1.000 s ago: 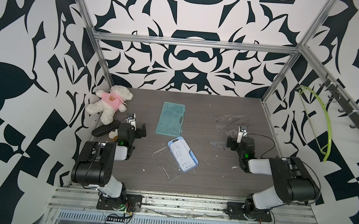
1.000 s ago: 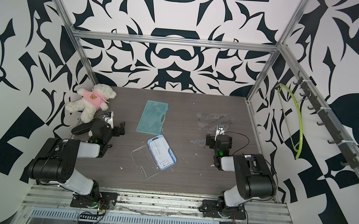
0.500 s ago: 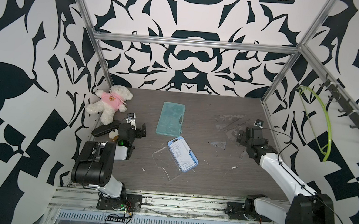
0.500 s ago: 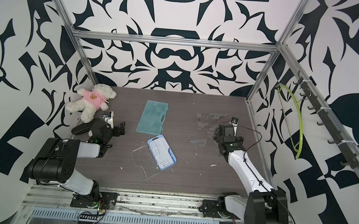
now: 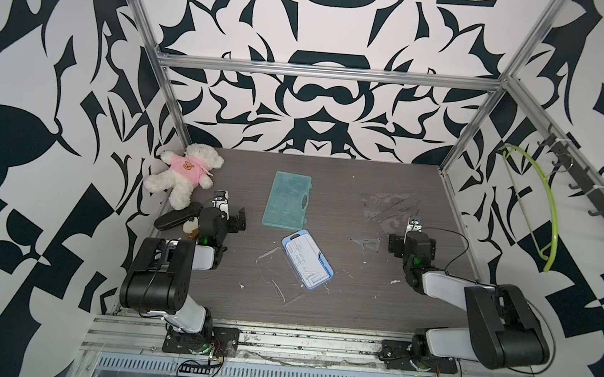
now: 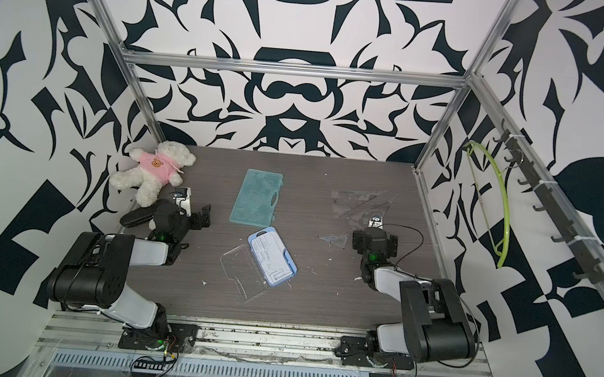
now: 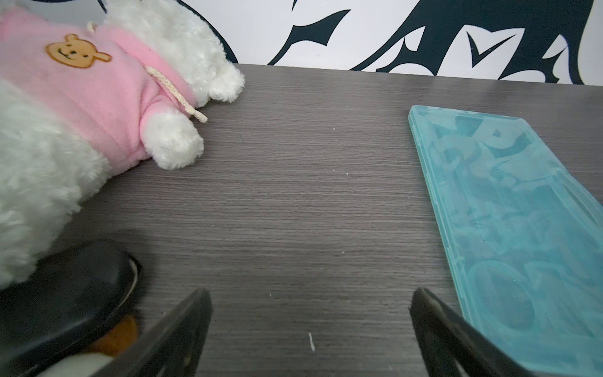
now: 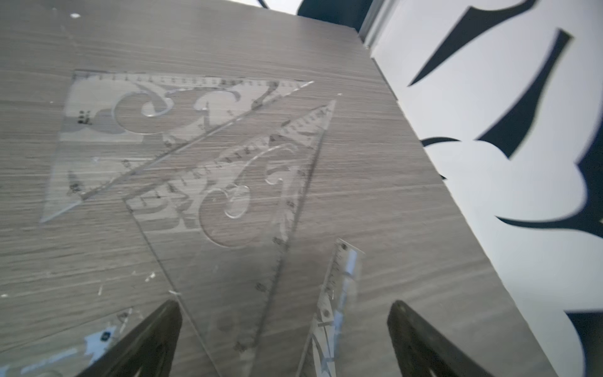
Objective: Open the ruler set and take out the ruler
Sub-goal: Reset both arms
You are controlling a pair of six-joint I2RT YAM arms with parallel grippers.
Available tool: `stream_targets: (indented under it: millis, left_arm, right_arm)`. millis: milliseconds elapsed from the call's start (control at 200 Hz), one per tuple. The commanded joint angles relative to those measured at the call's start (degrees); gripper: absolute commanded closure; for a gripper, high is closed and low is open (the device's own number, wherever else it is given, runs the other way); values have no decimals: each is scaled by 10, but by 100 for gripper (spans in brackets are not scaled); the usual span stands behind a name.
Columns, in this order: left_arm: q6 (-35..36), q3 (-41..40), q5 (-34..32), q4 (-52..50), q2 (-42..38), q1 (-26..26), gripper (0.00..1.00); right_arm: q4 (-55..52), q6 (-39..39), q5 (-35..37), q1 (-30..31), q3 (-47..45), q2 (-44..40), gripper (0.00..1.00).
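Note:
The ruler set, a blue-rimmed case with a white moulded insert, lies open mid-table in both top views. Its clear lid is folded out beside it. Clear rulers lie flat at the back right: two set-squares and a straight ruler. A small clear triangle lies nearer. My right gripper is open and empty, low over the near ends of the rulers. My left gripper is open over bare table at the left.
A shut teal plastic case lies right of the left gripper. A white teddy in a pink top sits back left, with a black oblong object beside the left gripper. The side wall stands close to the right gripper.
The right arm, reaching out to the back right half a second ago, is now folded back as it was one second ago. The left arm, cases and rulers have not moved.

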Motion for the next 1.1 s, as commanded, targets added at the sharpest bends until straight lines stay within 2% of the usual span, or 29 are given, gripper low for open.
stream_targets:
  millis: [0, 110, 175, 270, 360, 445, 780, 925, 1095]
  left_arm:
    - [5, -8, -2, 8, -3, -1, 1]
    - [5, -7, -1, 8, -3, -1, 1]
    - [5, -8, -1, 8, -3, -1, 1]
    - [4, -8, -1, 9, -3, -1, 1]
    - [4, -8, -1, 8, -3, -1, 1]
    - [4, -8, -1, 8, -3, -1, 1]
    - [4, -8, -1, 8, -3, -1, 1]
    - [5, -8, -1, 8, -3, -1, 1]
    - [5, -8, -1, 8, -3, -1, 1]
  right_arm:
    - [5, -19, -39, -2, 50, 13, 0]
    - [28, -14, -83, -7, 40, 11, 0]
    - [149, -22, -147, -9, -19, 15, 0]
    - [301, -6, -136, -18, -63, 81, 0]
    - [193, -8, -146, -19, -22, 65, 0]
    - [206, 4, -116, -19, -23, 72, 0]
    - [202, 4, -112, -19, -24, 70, 0]
    - [203, 4, -116, -19, -20, 76, 0]
    - [187, 16, -152, -39, -12, 76, 0]
